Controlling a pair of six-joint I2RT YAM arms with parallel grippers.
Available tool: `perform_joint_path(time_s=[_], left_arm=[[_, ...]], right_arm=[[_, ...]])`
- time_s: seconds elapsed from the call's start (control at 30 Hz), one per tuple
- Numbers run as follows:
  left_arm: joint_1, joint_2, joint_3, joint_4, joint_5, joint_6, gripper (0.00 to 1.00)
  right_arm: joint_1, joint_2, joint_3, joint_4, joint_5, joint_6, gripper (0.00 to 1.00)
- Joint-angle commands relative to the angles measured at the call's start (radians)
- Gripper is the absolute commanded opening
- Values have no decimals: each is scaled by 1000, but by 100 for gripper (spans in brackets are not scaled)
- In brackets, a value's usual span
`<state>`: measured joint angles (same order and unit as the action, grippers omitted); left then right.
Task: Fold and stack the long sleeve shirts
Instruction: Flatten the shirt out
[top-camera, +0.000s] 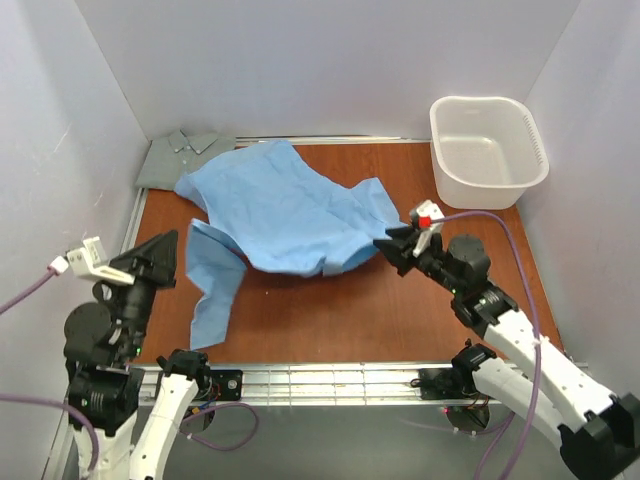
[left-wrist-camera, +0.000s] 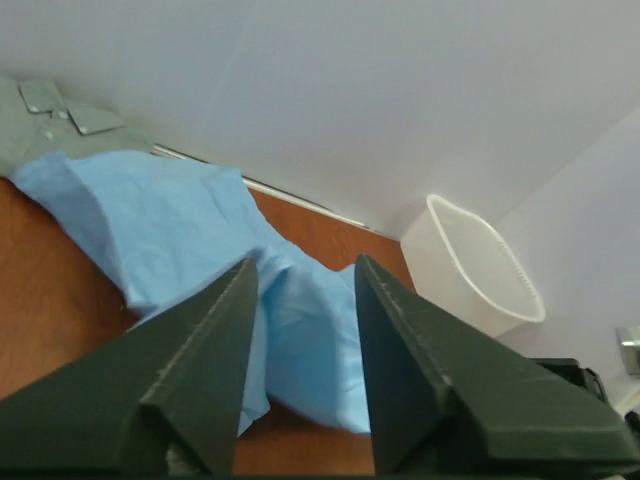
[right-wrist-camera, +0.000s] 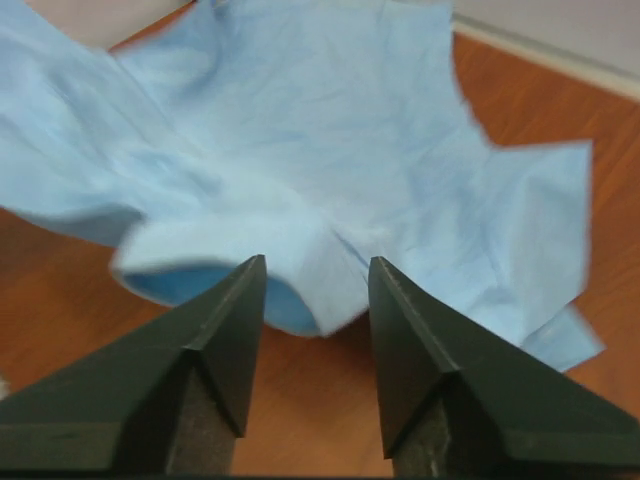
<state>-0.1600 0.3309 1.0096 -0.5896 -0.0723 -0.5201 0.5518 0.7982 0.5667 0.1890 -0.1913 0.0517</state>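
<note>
Looking down from above, I see the sky-blue shirt (top-camera: 290, 215) sprawled crumpled and unfolded across the middle and back of the wooden table (top-camera: 330, 320), one loose part trailing toward the near left, while the grey-green shirt (top-camera: 175, 160) lies in the far left corner with its collar showing, partly under the blue one's edge; a white basket (top-camera: 487, 100) stands in the far right corner, the left gripper (top-camera: 172, 258) hangs raised near the left wall beside the trailing cloth, and the right gripper (top-camera: 388, 248) sits just at the blue shirt's right edge, though from up here I cannot tell how either pincer stands; from the left wrist, the left gripper (left-wrist-camera: 305, 262) has its two dark fingers apart with nothing between them, the sky-blue shirt (left-wrist-camera: 170, 210) lying beyond on the table, the grey-green shirt (left-wrist-camera: 40, 125) at the far left and the white basket (left-wrist-camera: 500, 262) off to the right; from the right wrist, the right gripper (right-wrist-camera: 317, 262) also has its fingers apart, clamped on nothing, with a rumpled fold of the sky-blue shirt (right-wrist-camera: 330, 140) just ahead of the tips on the table (right-wrist-camera: 320, 400)
</note>
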Motion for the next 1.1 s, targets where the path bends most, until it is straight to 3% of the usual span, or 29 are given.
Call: perform_joint_path(time_s=[0.0, 0.03, 0.13, 0.3, 0.53, 0.7, 0.83, 1.07], left_arm=[[0, -52, 24, -169, 64, -69, 40], [0, -49, 38, -217, 115, -63, 43], [0, -7, 72, -277, 192, -55, 48], [0, 161, 32, -268, 233, -52, 61], [0, 445, -109, -107, 190, -101, 71], [0, 692, -151, 80, 195, -81, 72], [0, 940, -128, 183, 175, -55, 66], [0, 1186, -88, 258, 172, -81, 61]], right_arm=[[2, -141, -62, -84, -28, 117, 45], [2, -157, -65, -130, -17, 120, 54], [3, -180, -44, -253, 114, 143, 60], [-13, -6, 102, -397, 351, 198, 62], [-179, 309, 209, -445, 374, 293, 62], [-312, 435, 202, -402, 351, 309, 56], [-322, 521, 190, -338, 340, 312, 50], [-320, 667, 205, -252, 300, 274, 45]])
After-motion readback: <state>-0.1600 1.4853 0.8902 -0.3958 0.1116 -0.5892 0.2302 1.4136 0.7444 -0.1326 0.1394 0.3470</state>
